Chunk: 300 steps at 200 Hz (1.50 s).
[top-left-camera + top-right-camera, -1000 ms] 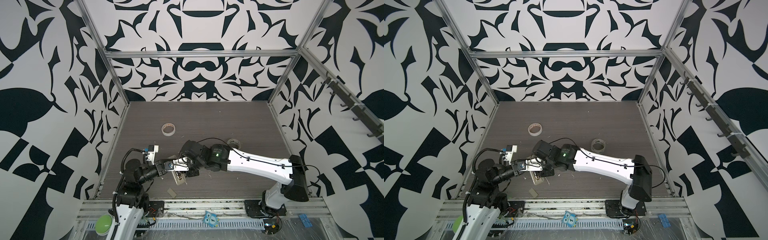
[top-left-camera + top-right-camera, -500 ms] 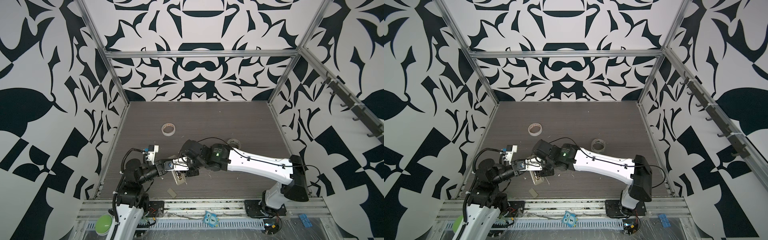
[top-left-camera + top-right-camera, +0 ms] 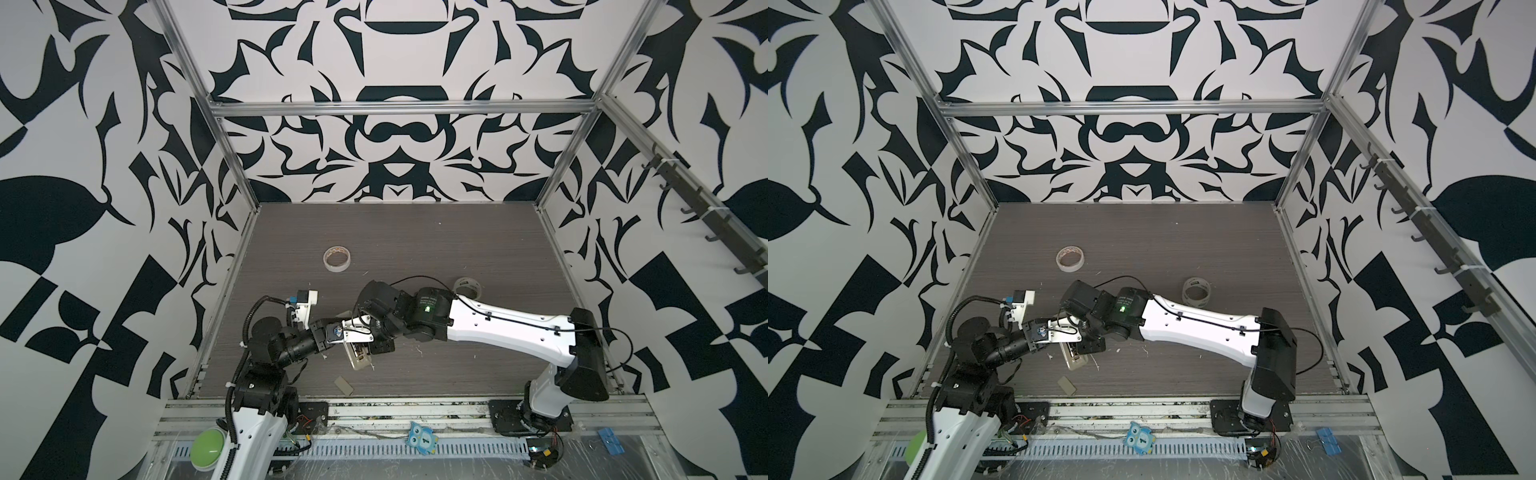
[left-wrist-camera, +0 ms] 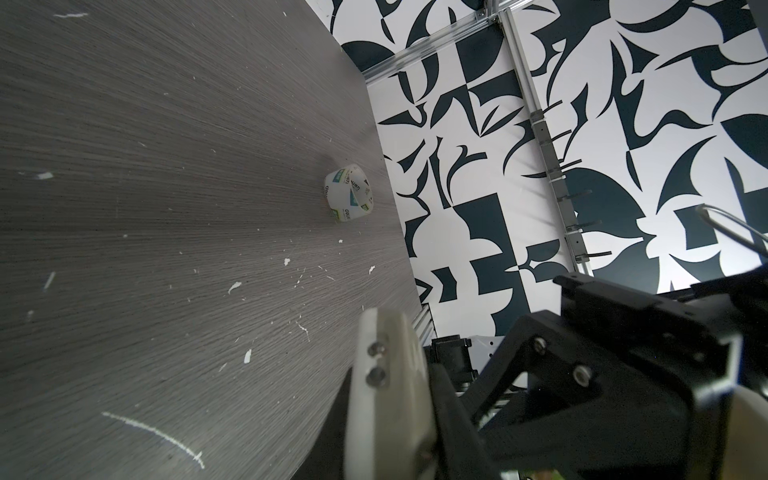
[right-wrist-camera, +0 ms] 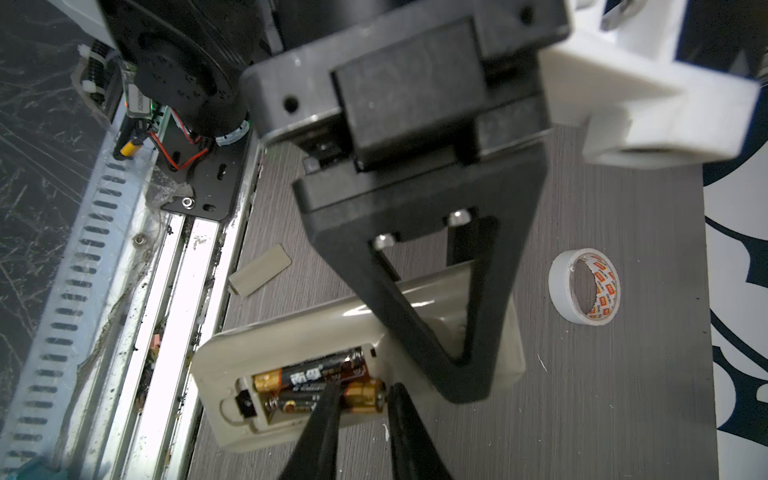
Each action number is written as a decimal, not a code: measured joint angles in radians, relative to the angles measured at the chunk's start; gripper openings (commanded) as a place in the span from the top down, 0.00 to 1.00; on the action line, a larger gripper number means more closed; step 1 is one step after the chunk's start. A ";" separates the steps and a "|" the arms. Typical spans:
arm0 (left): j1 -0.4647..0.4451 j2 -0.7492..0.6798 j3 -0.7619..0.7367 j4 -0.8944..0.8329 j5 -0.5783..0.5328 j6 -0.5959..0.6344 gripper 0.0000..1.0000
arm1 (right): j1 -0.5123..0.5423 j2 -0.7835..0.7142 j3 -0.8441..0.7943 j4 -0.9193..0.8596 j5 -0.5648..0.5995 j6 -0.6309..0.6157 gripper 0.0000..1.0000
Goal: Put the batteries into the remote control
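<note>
Black-and-white patterned walls (image 3: 395, 137) are seen around a grey wood-grain table (image 3: 415, 232), across which white scraps (image 4: 235, 286) are scattered. Toward the front left of that table, in both top views, the remote control (image 3: 358, 357) (image 3: 1074, 358) is held in the air with its beige back up. In the right wrist view its battery compartment (image 5: 249, 401) is shown uncovered at the end nearer the front rail (image 5: 183, 266). The batteries (image 5: 316, 372) are seated in it side by side, with their gold ends turned opposite ways. The left gripper (image 5: 465, 374) is partly open around the remote, and its black tip is set on the remote's back at the end away from the compartment. The fingers of the right gripper (image 5: 365, 387) are held narrowly parted. One fingertip (image 5: 326, 409) is laid across the nearer battery, and the other is placed just past the compartment's edge. A small beige plate (image 5: 259, 270) is seen lying on the table between the remote and the front rail, apart from both. One tape roll (image 3: 337, 258) is set farther back, and a second tape roll (image 3: 1197, 291) is found just behind the right arm (image 3: 1196, 328).
</note>
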 measured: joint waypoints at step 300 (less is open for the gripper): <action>0.000 0.006 0.000 -0.013 -0.016 0.005 1.00 | 0.000 0.039 0.046 -0.054 0.000 -0.011 0.79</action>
